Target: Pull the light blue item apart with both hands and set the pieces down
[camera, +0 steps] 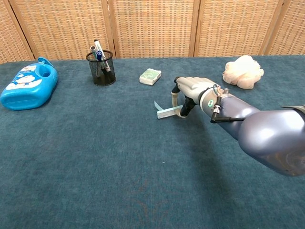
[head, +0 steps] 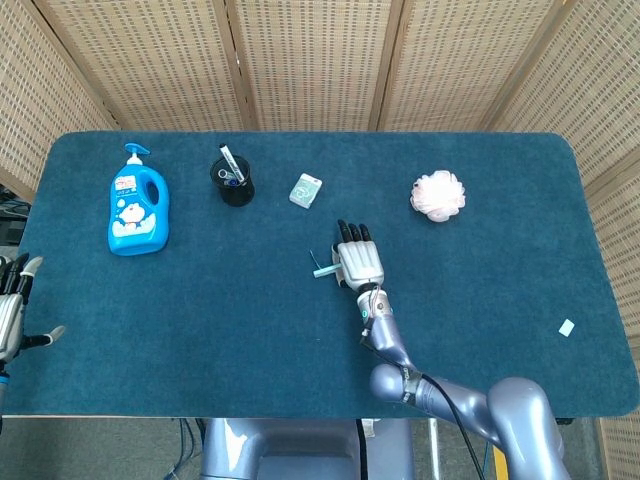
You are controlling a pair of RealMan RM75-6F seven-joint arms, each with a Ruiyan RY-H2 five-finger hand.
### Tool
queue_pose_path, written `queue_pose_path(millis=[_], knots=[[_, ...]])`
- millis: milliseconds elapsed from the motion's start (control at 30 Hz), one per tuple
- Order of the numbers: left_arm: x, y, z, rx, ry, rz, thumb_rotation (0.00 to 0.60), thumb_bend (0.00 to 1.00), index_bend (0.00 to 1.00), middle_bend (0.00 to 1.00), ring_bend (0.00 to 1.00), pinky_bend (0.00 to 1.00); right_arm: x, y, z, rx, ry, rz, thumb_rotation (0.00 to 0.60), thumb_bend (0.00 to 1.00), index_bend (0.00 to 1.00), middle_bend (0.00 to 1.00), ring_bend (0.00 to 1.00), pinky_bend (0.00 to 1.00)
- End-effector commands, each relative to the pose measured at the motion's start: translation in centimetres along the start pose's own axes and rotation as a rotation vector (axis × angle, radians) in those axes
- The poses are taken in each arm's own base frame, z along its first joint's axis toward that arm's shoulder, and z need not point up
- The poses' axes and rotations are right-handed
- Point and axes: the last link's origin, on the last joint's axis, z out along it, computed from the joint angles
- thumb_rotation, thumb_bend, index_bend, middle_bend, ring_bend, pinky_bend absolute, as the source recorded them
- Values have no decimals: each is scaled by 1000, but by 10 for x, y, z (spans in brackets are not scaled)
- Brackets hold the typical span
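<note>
Our right hand (camera: 190, 90) is near the middle of the table (head: 480, 330), a bit toward the far edge. Its fingers are curled around one end of the light blue item (camera: 167, 112), a thin strip, and we think it is holding that end, lifted a little off the cloth. The other end sticks out to the left, tilted up. We cannot tell if any of the strip is touching the table.

Our left hand (head: 14, 305) is far away, past the left edge of the table near the front corner. Its fingers are spread and it holds nothing.

So the job has only just begun. One hand has the strip. The strip is in one piece. The left hand has to come over and take the free end, then both hands pull, then the pieces get put down.

Along the far edge, from left to right, are a blue soap bottle (head: 136, 206), a black pen cup (head: 233, 180), a small green packet (head: 306, 190) and a pink bath puff (head: 438, 195). A small white scrap (head: 567, 327) lies near the right edge.
</note>
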Motion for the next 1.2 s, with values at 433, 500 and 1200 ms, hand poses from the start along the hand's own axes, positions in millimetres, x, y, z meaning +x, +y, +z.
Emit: queue_pose_path(millis=[433, 500, 1200], knots=[[9, 30, 12, -189, 50, 13, 600, 0, 0, 0, 0, 0, 60, 5, -43, 175, 154, 66, 600, 517, 595, 54, 0, 0], [14, 43, 21, -274, 83, 41, 600, 0, 0, 0, 0, 0, 62, 5, -51, 190, 157, 47, 600, 518, 595, 57, 0, 0], [16, 187, 79, -782, 185, 166, 600, 117, 311, 648, 708, 632, 72, -31, -82, 272, 180, 14, 600, 569, 595, 73, 0, 0]])
